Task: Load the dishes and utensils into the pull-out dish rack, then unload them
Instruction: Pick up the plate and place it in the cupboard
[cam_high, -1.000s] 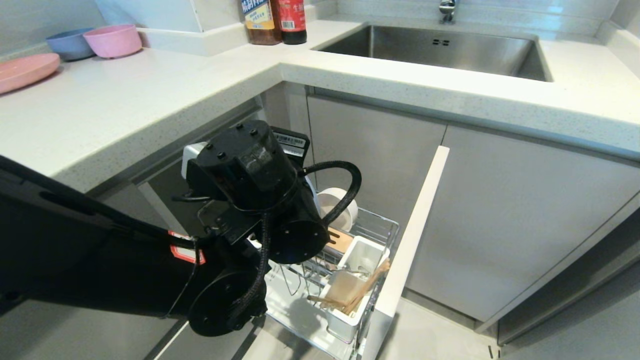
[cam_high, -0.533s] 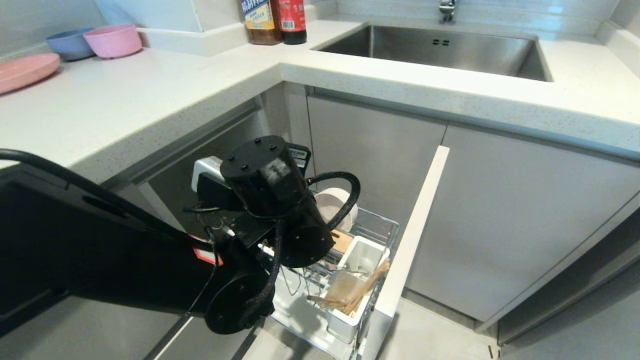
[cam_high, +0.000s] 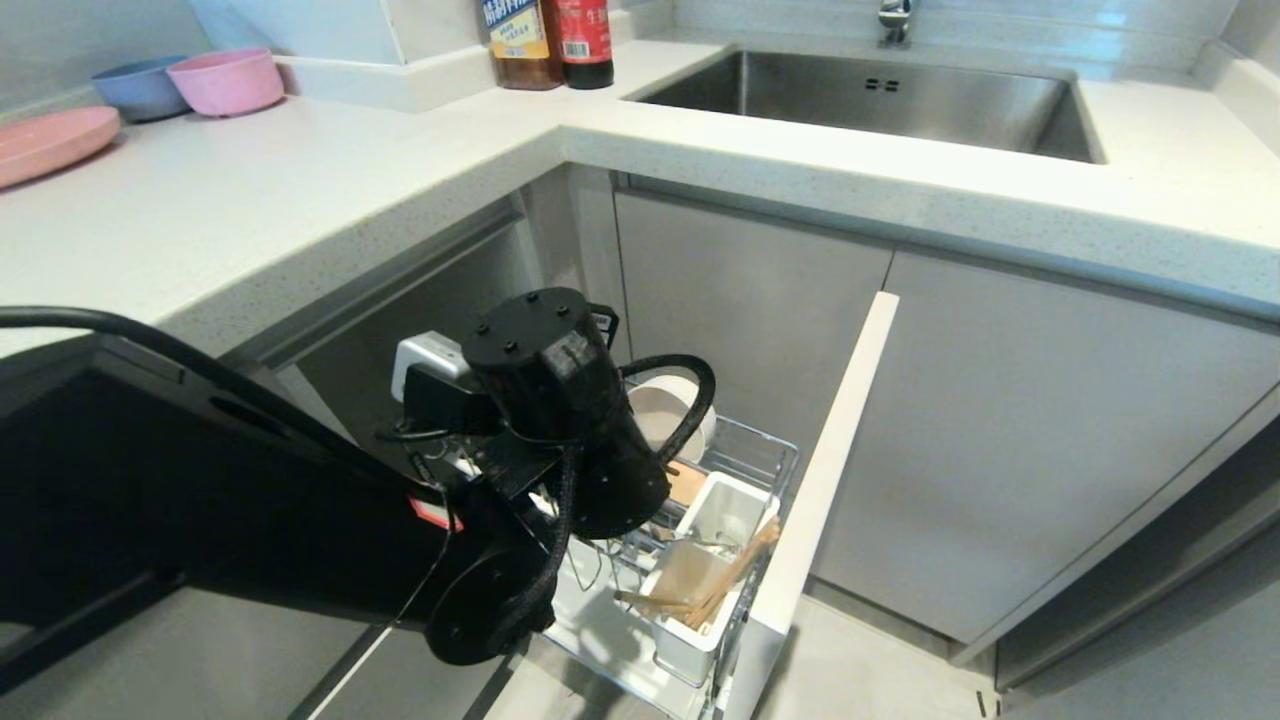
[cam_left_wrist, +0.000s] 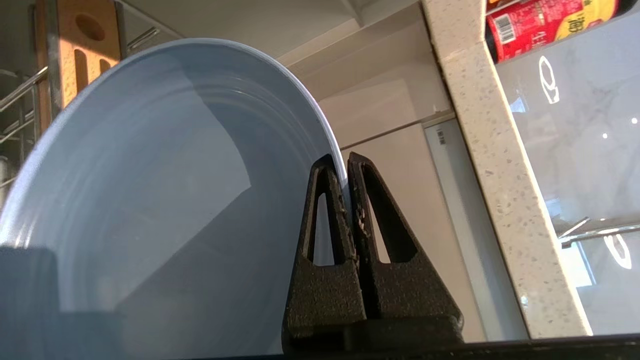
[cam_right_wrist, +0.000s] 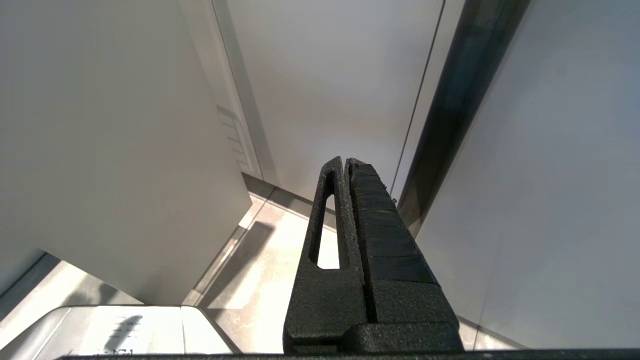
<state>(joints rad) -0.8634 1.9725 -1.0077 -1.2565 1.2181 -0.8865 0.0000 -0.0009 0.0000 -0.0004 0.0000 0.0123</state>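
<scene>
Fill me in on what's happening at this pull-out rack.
The left claw is shut on the rim of a light-blue plate, holding it on edge down at the pull-out dish rack under the counter. An off-white bowl sits in the rack, and chopsticks lean in the white utensil holder. The right claw is shut and idle, off by the cabinet fronts.

In the head view the black left arm (cam_high: 300, 530) hides its own pincer, the light-blue round plate and much of the chrome wire pull-out dish rack (cam_high: 745, 465). The off-white bowl (cam_high: 665, 415) shows only partly behind the wrist. In the left wrist view the plate (cam_left_wrist: 150, 200) runs off the frame's edge.
</scene>
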